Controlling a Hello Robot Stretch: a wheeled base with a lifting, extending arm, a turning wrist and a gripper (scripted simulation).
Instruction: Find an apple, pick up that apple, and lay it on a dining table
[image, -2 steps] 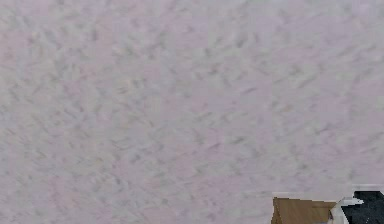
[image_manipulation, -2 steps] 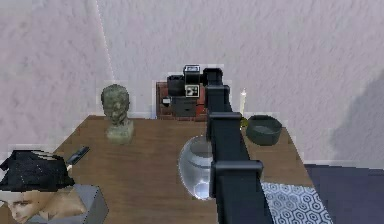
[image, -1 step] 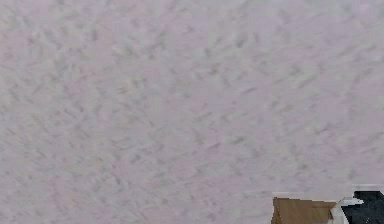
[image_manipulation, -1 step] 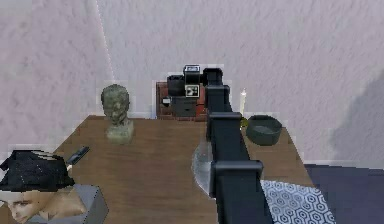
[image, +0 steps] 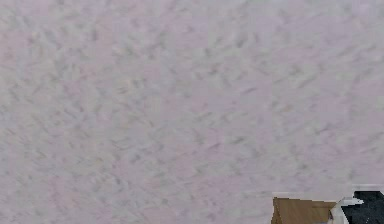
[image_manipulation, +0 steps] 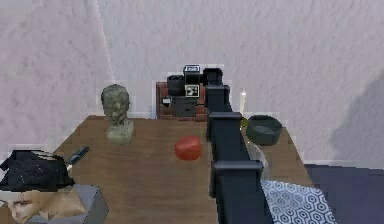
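The gripper (image_manipulation: 173, 92) is seen upper centre, a red apple (image_manipulation: 187, 149) mid-frame on the table (image_manipulation: 140, 172); whether anything is held cannot be told.

The wall (image: 180, 100) looks like rough plaster, pale and matt. The worktop (image_manipulation: 150, 170) is brown wood with a smooth, dull finish. The bust (image_manipulation: 117, 110) seems to be stone or old metal, grey-green and matt. The apple (image_manipulation: 188, 149) has smooth red skin with a weak shine. The arm (image_manipulation: 232, 170) is dark and matt. The bowl (image_manipulation: 264, 128) is dark green and smooth. The black heap (image_manipulation: 38, 168) looks like crumpled cloth.
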